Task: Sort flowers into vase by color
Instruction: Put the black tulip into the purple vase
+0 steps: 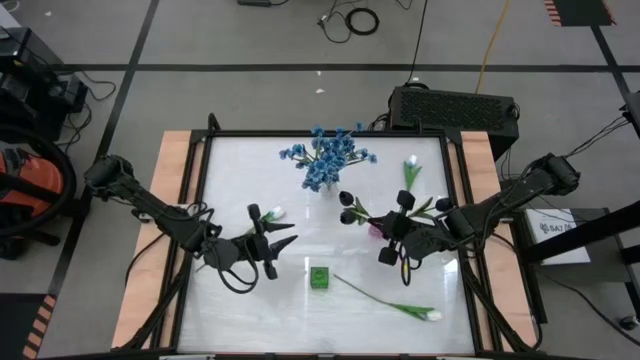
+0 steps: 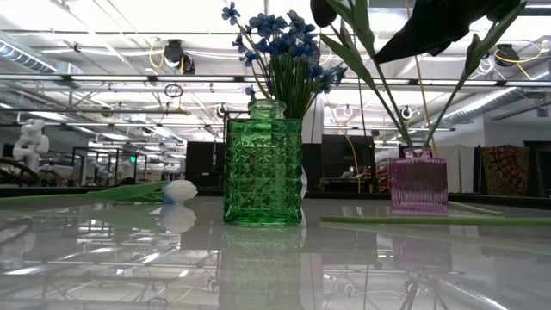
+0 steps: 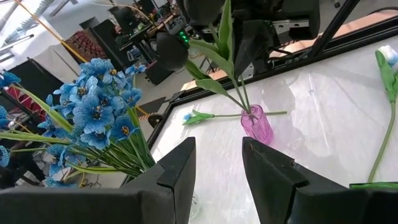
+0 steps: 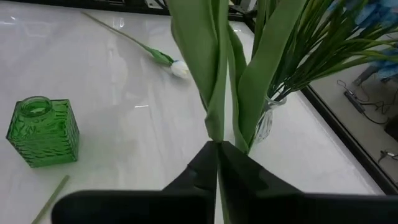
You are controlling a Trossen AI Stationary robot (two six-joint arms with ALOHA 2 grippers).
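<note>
Blue blossoms [image 1: 326, 158] stand in a clear vase [image 4: 266, 122] near the far edge. Dark tulips [image 1: 352, 207] rise from a pink vase [image 3: 256, 123], with my right gripper [image 4: 217, 146] shut on their stems above it. A green glass vase [image 1: 319, 277] stands without flowers near the table's middle. White tulips lie flat on the table: one [image 1: 270, 213] beside my left gripper [image 1: 272, 242], one [image 1: 410, 170] at the far right, one [image 1: 428, 314] toward the near edge. My left gripper [image 3: 217, 168] is open and holds nothing. My right gripper pinches the dark tulips' green stems and leaves [image 4: 219, 127] together between its two fingers, a little above the pink vase. It comes from the table's right, slanting down. The stems stand roughly upright, and their lower ends reach into the pink vase's mouth [image 2: 414, 152].
A raised black frame [image 1: 330, 133] rims the white table, with wooden strips [image 1: 172, 170] outside it. The green vase sits between the two grippers, toward the near edge. Bare tabletop [image 1: 240, 310] lies at the near left. A black box [image 1: 455, 108] stands beyond the far right corner.
</note>
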